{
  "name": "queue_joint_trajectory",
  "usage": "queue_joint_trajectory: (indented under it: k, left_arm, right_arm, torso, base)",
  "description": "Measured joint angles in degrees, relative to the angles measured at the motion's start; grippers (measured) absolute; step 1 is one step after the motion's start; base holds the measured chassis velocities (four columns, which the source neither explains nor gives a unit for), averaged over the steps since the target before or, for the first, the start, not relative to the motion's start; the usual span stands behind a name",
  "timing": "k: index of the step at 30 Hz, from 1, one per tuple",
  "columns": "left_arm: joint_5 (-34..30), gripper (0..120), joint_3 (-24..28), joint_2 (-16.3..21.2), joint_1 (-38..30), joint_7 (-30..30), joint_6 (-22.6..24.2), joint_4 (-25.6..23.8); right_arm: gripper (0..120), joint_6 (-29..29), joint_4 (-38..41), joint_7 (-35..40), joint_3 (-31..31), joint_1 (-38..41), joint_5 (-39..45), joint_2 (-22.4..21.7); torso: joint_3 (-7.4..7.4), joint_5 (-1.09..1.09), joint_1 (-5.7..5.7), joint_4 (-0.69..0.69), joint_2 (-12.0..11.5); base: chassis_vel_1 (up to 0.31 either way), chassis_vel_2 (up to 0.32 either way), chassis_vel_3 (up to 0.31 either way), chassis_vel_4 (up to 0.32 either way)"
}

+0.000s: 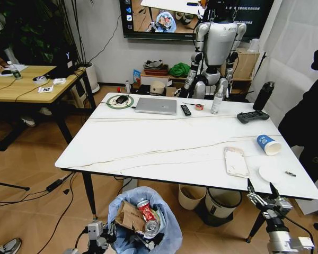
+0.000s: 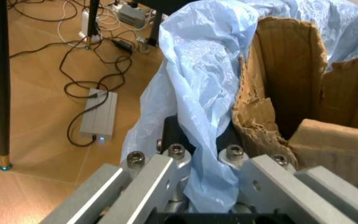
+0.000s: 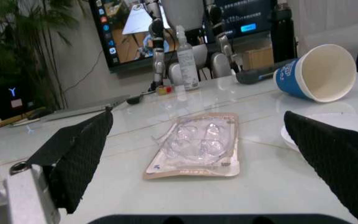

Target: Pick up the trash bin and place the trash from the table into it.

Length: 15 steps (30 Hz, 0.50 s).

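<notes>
The trash bin (image 1: 143, 219), lined with a crinkly light-blue bag (image 2: 197, 93), hangs below the table's front edge. My left gripper (image 1: 99, 233) (image 2: 207, 186) is shut on its rim. Torn brown cardboard (image 2: 291, 93) and a crushed red can (image 1: 146, 210) lie inside. On the white marble table (image 1: 148, 143) lie a clear plastic package (image 1: 236, 161) (image 3: 197, 147), a tipped blue paper cup (image 1: 267, 144) (image 3: 319, 72) and a white disc (image 1: 275, 172) (image 3: 328, 123). My right gripper (image 1: 265, 197) (image 3: 197, 121) is open at the table's front right edge, facing the package.
A laptop (image 1: 156, 105), remote (image 1: 185, 109), spray bottle (image 1: 217, 100), black bottle (image 1: 263, 95) and game controller (image 1: 253, 116) sit at the table's far side. A cream bin (image 1: 192, 196) and a grey-black bin (image 1: 222, 202) stand underneath. A power strip (image 2: 98, 114) and cables lie on the floor.
</notes>
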Motion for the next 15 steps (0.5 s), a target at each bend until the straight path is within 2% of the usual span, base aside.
queue_joint_trajectory:
  k: [15]
  left_arm:
    - [1.36, 0, 0.94, -1.85, -0.5, 0.13, -0.23, 0.5]
  right_arm:
    - [100, 0.19, -0.37, -0.11, 0.08, -0.59, 0.45, -0.79]
  torso:
    - [0.0, 0.0, 0.0, -0.01, 0.0]
  base:
    - [0.0, 0.0, 0.0, 0.0]
